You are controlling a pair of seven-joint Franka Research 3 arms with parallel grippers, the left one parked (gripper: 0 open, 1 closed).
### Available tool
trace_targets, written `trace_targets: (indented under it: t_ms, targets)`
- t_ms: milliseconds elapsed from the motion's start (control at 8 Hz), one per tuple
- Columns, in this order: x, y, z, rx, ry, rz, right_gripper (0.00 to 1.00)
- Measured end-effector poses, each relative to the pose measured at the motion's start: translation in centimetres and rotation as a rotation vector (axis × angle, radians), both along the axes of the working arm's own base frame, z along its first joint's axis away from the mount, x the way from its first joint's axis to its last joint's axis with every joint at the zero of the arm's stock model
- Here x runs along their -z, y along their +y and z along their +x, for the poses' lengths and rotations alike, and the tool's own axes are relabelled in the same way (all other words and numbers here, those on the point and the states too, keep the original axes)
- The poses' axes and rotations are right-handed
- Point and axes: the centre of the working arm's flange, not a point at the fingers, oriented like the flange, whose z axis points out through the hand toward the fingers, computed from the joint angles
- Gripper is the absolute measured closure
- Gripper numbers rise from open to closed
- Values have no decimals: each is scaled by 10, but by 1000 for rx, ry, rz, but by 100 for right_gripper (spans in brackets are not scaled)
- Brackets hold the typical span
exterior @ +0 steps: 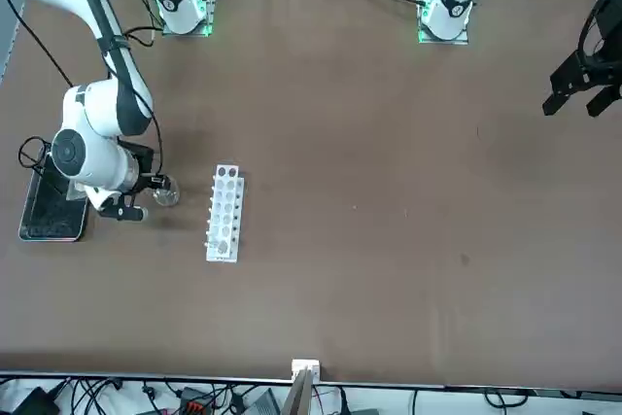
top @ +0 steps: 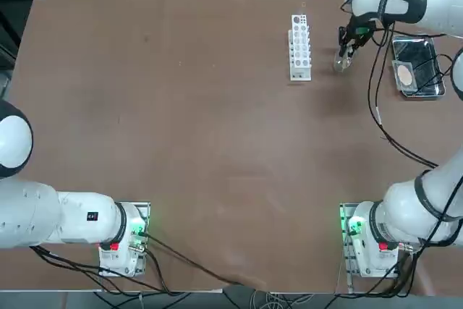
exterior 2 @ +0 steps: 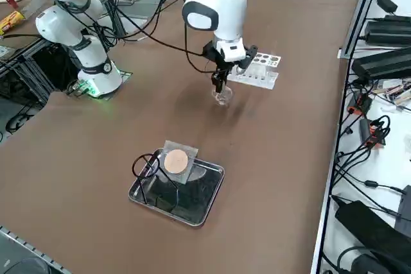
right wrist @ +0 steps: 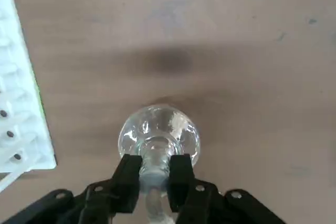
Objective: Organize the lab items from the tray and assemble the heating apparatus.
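My right gripper point(top: 346, 52) is shut on the neck of the small clear glass burner bottle point(right wrist: 159, 132), which it holds upright low over the table between the white rack and the tray. I cannot tell whether the bottle point(exterior 2: 223, 97) touches the surface. The shiny metal tray point(exterior 2: 186, 219) lies apart near the table's right edge. In it rests the square grey mesh point(exterior 2: 176, 162) with its tan round centre, and beside that the black wire tripod point(exterior 2: 146, 166), its ring over the rim. From above the mesh point(top: 405, 76) shows in the tray point(top: 440, 77).
The white multi-hole tube rack point(top: 299, 47) lies just left of the bottle, a short gap away, and its corner shows in the wrist view point(right wrist: 21, 114). Cables hang from the right arm over the table near the tray.
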Motion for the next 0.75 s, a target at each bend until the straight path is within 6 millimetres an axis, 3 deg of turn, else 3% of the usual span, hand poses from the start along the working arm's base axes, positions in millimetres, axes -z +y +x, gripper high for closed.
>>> trace_targets:
  t_ms: [750]
  targets:
    - [9,-42,-5,56,19,-21,69]
